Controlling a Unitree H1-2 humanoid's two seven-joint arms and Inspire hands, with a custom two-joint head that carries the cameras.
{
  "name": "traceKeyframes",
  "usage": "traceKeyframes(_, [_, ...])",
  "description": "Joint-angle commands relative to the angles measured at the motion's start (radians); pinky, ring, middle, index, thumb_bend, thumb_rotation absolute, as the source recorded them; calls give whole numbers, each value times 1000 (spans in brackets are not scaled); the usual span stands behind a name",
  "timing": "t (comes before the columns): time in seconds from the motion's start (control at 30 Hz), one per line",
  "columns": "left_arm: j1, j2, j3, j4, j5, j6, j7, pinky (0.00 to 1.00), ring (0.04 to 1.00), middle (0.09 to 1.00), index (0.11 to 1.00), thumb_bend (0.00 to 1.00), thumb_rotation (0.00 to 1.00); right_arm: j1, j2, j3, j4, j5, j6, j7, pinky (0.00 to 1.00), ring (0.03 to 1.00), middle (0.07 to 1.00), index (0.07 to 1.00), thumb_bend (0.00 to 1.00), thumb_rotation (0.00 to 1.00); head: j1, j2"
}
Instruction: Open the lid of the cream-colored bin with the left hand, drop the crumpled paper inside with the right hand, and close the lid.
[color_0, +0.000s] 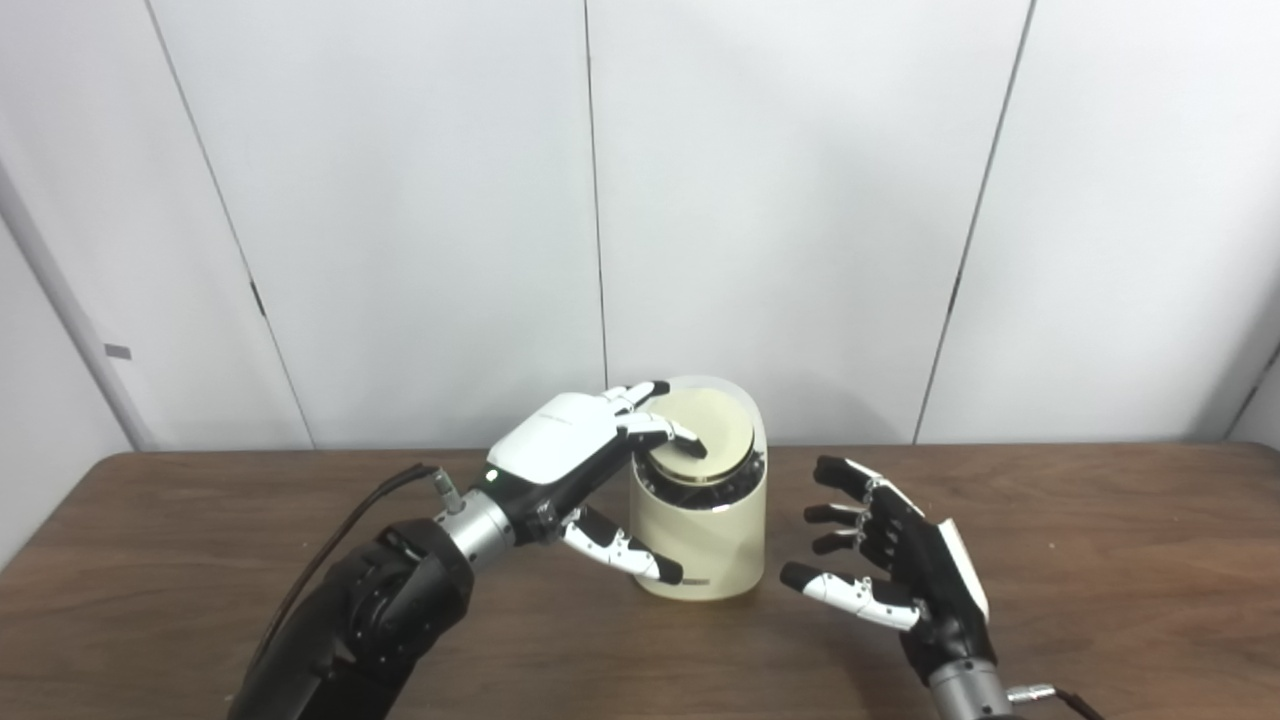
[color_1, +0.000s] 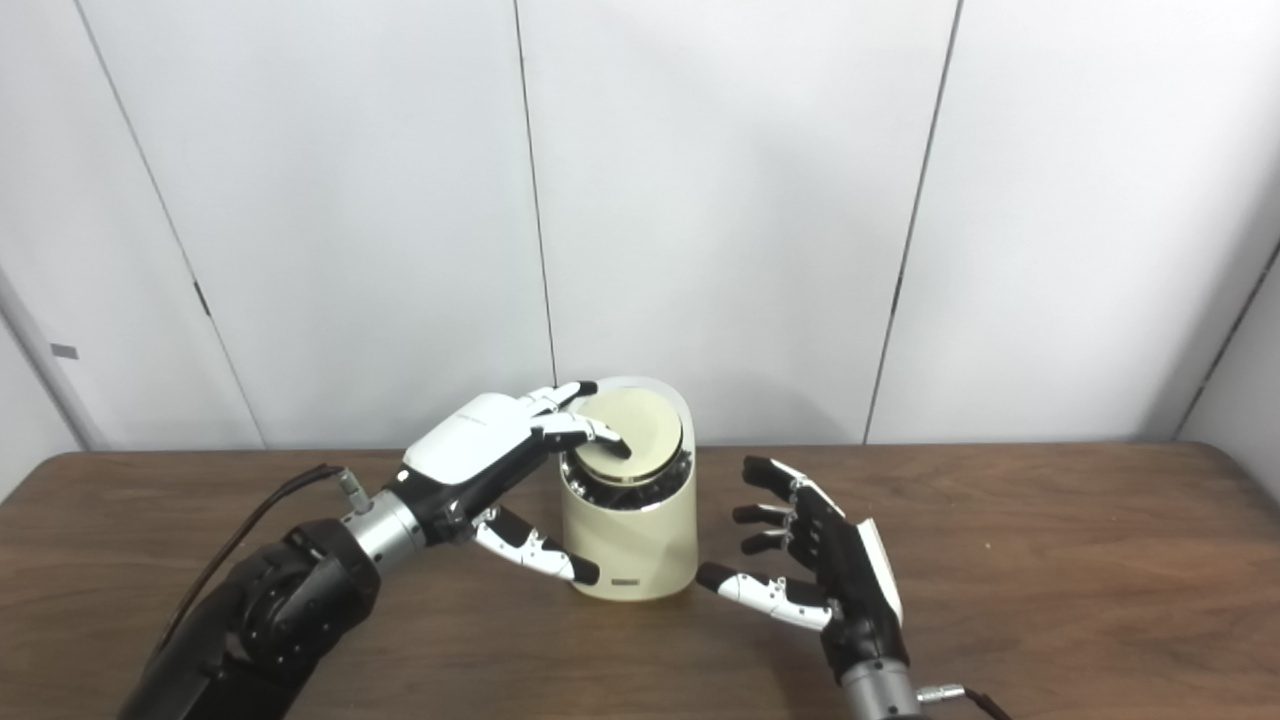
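From the left eye view, I see the cream-colored bin (color_0: 700, 535) upright on the brown table (color_0: 1100, 560), just past the table's middle, in front of white wall panels (color_0: 400, 200). My left hand (color_0: 575, 440) comes in from about 8 o'clock of the bin; its fingertips (color_0: 685, 442) rest on the round lid (color_0: 712, 425), near the lid's 9 o'clock edge, while the thumb lies low against the bin's front wall. The hand grips nothing; the fingers are spread and pressing or resting flat. My right hand (color_0: 890, 560) hovers at the bin's 3 o'clock, just beside it but apart, palm turned toward the bin, fingers spread, empty.

From the right eye view, the same bin (color_1: 630, 540) shows a dark gap under the lid (color_1: 630, 430), which sits slightly tilted, so I cannot tell whether it is fully shut. The left hand (color_1: 480, 435) touches the lid; the right hand (color_1: 815, 560) is open and holds nothing. I see no crumpled paper in either view.

I judge this to be the lid-closing step. Next, I would press the lid level and seated, then lift the left hand clear
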Motion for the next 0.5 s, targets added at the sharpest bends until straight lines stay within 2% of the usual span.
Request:
traceKeyframes(0.0, [-31, 8, 2, -3, 10, -26, 26, 975, 992, 806, 805, 945, 382, -34, 5, 2, -45, -3, -10, -7, 547, 672, 802, 767, 815, 225, -3, 5])
traceKeyframes(0.13, [-19, 6, -17, 17, 38, -31, 32, 999, 987, 822, 810, 950, 337, -33, 7, 2, -55, -3, 1, -7, 538, 666, 799, 767, 805, 216, -3, 7])
traceKeyframes(0.47, [-17, 7, -44, 32, 106, -22, 42, 1000, 993, 826, 818, 965, 333, -31, 9, 3, -75, -13, 18, -11, 523, 649, 794, 761, 803, 210, -5, 13])
